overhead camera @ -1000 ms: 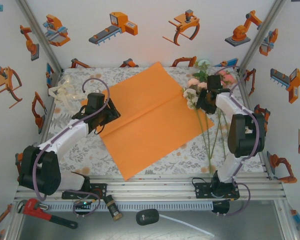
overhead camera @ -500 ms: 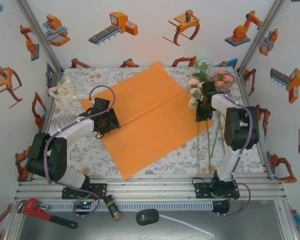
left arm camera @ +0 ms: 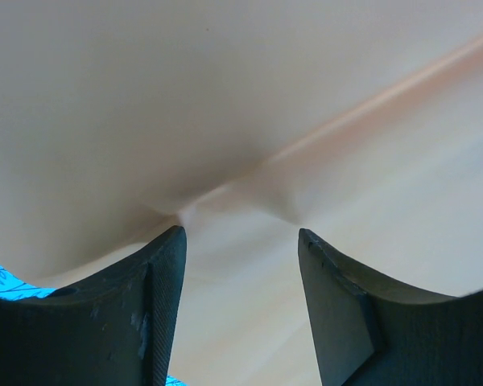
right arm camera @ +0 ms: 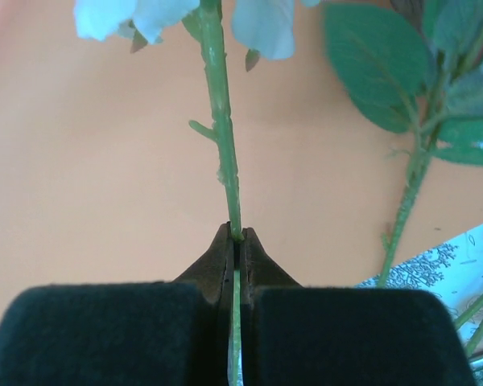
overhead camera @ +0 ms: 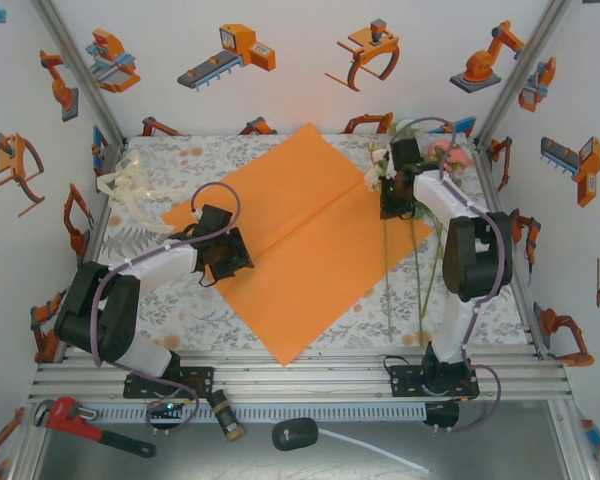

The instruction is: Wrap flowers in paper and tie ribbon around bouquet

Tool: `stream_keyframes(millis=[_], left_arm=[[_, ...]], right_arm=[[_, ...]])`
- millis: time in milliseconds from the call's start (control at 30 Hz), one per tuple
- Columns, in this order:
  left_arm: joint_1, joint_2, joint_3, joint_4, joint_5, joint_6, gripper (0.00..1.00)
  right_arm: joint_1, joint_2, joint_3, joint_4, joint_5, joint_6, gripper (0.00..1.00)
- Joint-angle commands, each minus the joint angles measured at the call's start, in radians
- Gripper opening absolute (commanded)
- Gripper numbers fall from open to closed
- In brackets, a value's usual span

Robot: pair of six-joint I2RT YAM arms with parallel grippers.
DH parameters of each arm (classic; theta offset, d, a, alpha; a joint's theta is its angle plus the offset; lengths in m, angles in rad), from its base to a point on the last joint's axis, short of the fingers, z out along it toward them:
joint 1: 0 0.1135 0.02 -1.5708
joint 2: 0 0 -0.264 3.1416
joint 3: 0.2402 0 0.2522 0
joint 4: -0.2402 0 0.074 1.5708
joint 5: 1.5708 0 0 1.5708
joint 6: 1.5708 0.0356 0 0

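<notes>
The orange paper (overhead camera: 310, 235) lies flat on the patterned tablecloth, with one crease running across it. My left gripper (overhead camera: 230, 255) is low over its left edge; in the left wrist view the gripper (left arm camera: 240, 241) stands open, with the paper (left arm camera: 225, 104) puckered just ahead of the fingertips. My right gripper (overhead camera: 390, 200) is shut on one thin green stem (right arm camera: 217, 104) of the flowers (overhead camera: 375, 175), over the paper's right corner. A second leafy stem (right arm camera: 406, 201) lies beside it. Pink heads (overhead camera: 448, 152) rest at the back right. The ribbon (overhead camera: 130, 190) lies heaped at the back left.
Long stems (overhead camera: 423, 290) trail toward the front right of the cloth. Printed walls close in the table on three sides. Beyond the front rail (overhead camera: 300, 375) lie a red wrench (overhead camera: 90, 425), a black plug (overhead camera: 295, 433) and its white cable (overhead camera: 375, 452).
My right gripper moved left and back over the paper's corner, then closed on a stem. My left gripper came down and toward the front along the paper's edge, and the sheet shifted.
</notes>
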Motion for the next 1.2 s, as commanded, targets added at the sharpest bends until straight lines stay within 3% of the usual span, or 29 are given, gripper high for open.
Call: stream_keyframes(millis=[0,200,367,567,733,833,1100,1167], left_arm=[[-0.008,-0.020,0.003,-0.029,-0.002,-0.020,0.56],[-0.003,-0.131,0.054,-0.097,-0.108,-0.007,0.61],[0.001,-0.256,0.051,-0.124,-0.169,0.007,0.64],[0.010,-0.391,0.003,-0.149,-0.204,0.034,0.72],[0.011,-0.462,-0.044,-0.136,-0.201,0.033,0.79],[0.011,-0.474,-0.054,-0.142,-0.200,0.030,0.80],[0.011,-0.443,-0.068,-0.112,-0.174,0.009,0.81],[0.011,-0.434,-0.069,-0.109,-0.170,0.002,0.81]], right_arm=[[0.047,-0.045,0.151,-0.063,-0.022,0.014,0.00],[0.139,0.065,0.431,-0.076,-0.084,0.169,0.00],[0.228,0.294,0.760,-0.105,-0.071,0.283,0.00],[0.310,0.552,1.032,-0.045,-0.078,0.413,0.00],[0.345,0.686,1.113,0.114,-0.131,0.517,0.00],[0.358,0.757,1.190,0.108,-0.118,0.471,0.00],[0.352,0.852,1.167,0.141,-0.149,0.375,0.00],[0.347,0.862,1.165,0.130,-0.150,0.380,0.09]])
